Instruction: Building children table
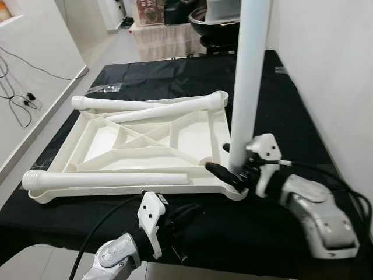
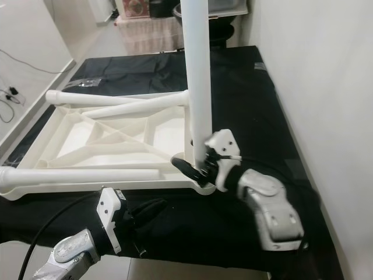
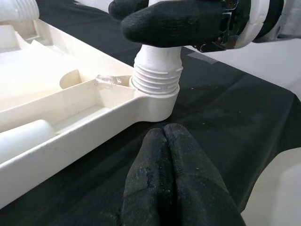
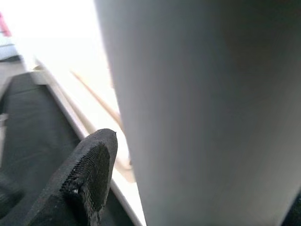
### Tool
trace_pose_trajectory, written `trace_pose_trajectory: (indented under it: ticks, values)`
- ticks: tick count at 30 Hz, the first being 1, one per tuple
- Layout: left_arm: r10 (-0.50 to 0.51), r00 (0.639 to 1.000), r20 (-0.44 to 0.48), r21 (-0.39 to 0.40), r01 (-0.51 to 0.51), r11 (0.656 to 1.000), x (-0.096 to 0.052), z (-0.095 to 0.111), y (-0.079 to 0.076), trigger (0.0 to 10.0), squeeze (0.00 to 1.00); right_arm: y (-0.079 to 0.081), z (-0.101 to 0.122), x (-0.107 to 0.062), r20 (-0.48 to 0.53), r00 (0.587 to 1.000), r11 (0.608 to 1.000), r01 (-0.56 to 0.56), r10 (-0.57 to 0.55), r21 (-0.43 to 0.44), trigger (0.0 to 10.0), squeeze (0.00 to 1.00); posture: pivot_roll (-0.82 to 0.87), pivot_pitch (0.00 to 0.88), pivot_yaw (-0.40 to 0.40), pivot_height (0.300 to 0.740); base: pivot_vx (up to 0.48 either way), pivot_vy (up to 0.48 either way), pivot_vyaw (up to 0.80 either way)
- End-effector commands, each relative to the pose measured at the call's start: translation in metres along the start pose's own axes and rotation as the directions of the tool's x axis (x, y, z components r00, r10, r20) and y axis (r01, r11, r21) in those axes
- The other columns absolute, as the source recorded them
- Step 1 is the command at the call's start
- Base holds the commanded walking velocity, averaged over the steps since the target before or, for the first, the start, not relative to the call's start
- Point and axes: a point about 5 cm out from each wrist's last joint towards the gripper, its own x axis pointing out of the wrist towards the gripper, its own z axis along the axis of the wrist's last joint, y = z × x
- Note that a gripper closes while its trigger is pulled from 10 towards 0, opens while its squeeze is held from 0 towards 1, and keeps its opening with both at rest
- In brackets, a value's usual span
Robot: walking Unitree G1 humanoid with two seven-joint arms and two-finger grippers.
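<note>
Left gripper [image 1: 185, 217]: clenched empty, on the black cloth [image 1: 274, 111] beside the near edge of the upside-down tabletop [image 1: 145, 143]. Three loose legs [image 1: 111, 178] lie flat across it. Right gripper [image 1: 228, 175]: open around the upright leg [image 1: 247, 81], vertical in the near right corner socket.

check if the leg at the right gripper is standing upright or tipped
Upright: the leg rises vertically from the tabletop's corner socket, with the right gripper open around it low down.

arms: silver | brackets: white | fingers [image 3: 174, 188]: black, seemingly textured | cables: black
</note>
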Motion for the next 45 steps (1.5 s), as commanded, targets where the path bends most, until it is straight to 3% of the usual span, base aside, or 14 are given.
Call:
trace_pose_trajectory:
  ticks: [1,4,6,10,22,26,27,28,30,39,40,42,43,45]
  values:
    - [0.005,1.0,-0.012,0.008,-0.005,1.0,-0.001,-0.003,0.0,10.0,0.0,0.008,-0.001,0.006,0.021,0.997,0.997,-0.079,0.079,0.012,10.0,0.0,0.02,0.103,0.092,0.74,0.0,0.0,0.0]
    - [0.015,1.0,-0.011,0.013,-0.015,1.0,0.001,-0.004,0.0,10.0,0.0,-0.012,0.004,0.008,0.013,0.992,0.992,-0.128,0.128,-0.001,10.0,0.0,0.04,0.086,0.079,0.74,0.0,0.0,0.0]
    - [0.029,1.0,-0.008,0.012,-0.029,1.0,0.002,-0.005,0.0,10.0,0.0,-0.028,0.008,0.011,-0.005,0.993,0.992,-0.118,0.118,-0.034,1.3,0.0,0.04,0.084,0.076,0.74,0.0,0.0,0.0]
    - [0.039,0.999,-0.003,0.008,-0.039,0.999,0.002,-0.005,0.001,10.0,0.0,-0.033,0.008,0.01,-0.014,0.993,0.992,-0.117,0.117,-0.042,0.0,0.0,0.04,0.085,0.076,0.74,0.0,0.0,0.0]
    - [0.039,0.999,0.013,0.006,-0.039,0.999,0.003,-0.004,0.002,10.0,0.0,-0.031,-0.01,-0.009,-0.039,0.988,0.989,-0.149,0.149,0.021,0.0,0.0,0.02,0.108,0.081,0.74,0.0,0.0,0.0]
    - [0.036,0.999,0.016,0.005,-0.036,0.999,0.002,-0.002,0.002,10.0,0.0,-0.023,-0.032,-0.006,-0.14,0.986,0.993,0.096,-0.086,0.065,0.0,0.0,0.01,0.124,0.068,0.74,0.0,0.0,0.0]
    - [0.035,0.999,0.016,0.006,-0.035,0.999,0.0,-0.002,0.002,10.0,0.0,-0.019,-0.047,-0.003,-0.216,0.901,0.915,0.399,-0.377,0.064,0.0,0.0,0.01,0.128,0.071,0.74,0.0,0.0,0.0]
    - [0.035,0.999,0.016,0.006,-0.035,0.999,0.0,-0.002,0.002,10.0,0.0,-0.019,-0.047,-0.003,-0.216,0.901,0.915,0.399,-0.377,0.064,0.0,0.0,0.01,0.128,0.071,0.74,0.0,0.0,0.0]
    - [0.032,0.999,0.016,0.005,-0.032,0.999,-0.003,0.0,0.003,10.0,0.0,0.039,-0.073,0.001,-0.338,0.763,0.783,0.613,-0.551,0.105,0.0,0.0,0.0,0.148,0.097,0.74,0.0,0.0,0.0]
    - [-0.018,1.0,0.004,-0.001,0.018,1.0,0.0,0.0,0.002,10.0,0.0,0.045,-0.071,0.008,-0.33,0.776,0.792,0.599,-0.538,0.117,0.0,0.0,0.01,0.145,0.091,0.74,0.0,0.0,0.0]
    - [-0.025,1.0,0.002,-0.001,0.025,1.0,0.0,0.0,0.001,10.0,0.0,0.042,-0.069,0.012,-0.314,0.787,0.798,0.589,-0.531,0.126,10.0,0.0,0.01,0.142,0.09,0.74,0.0,0.0,0.0]
    - [-0.023,1.0,0.005,-0.001,0.023,1.0,0.001,0.0,0.001,10.0,0.0,0.039,-0.063,0.018,-0.267,0.814,0.812,0.564,-0.516,0.15,10.0,0.0,0.01,0.141,0.089,0.74,0.0,0.0,0.0]
    - [-0.018,1.0,0.008,-0.001,0.018,1.0,0.002,0.0,0.002,10.0,0.0,0.036,-0.054,0.023,-0.197,0.863,0.846,0.499,-0.465,0.189,10.0,1.0,0.02,0.142,0.087,0.74,0.0,0.0,0.0]
    - [-0.013,1.0,0.011,-0.002,0.013,1.0,0.002,0.0,0.002,10.0,0.0,0.03,-0.04,0.028,-0.095,0.917,0.888,0.4,-0.388,0.227,10.0,1.0,0.02,0.138,0.087,0.74,0.0,0.0,0.0]
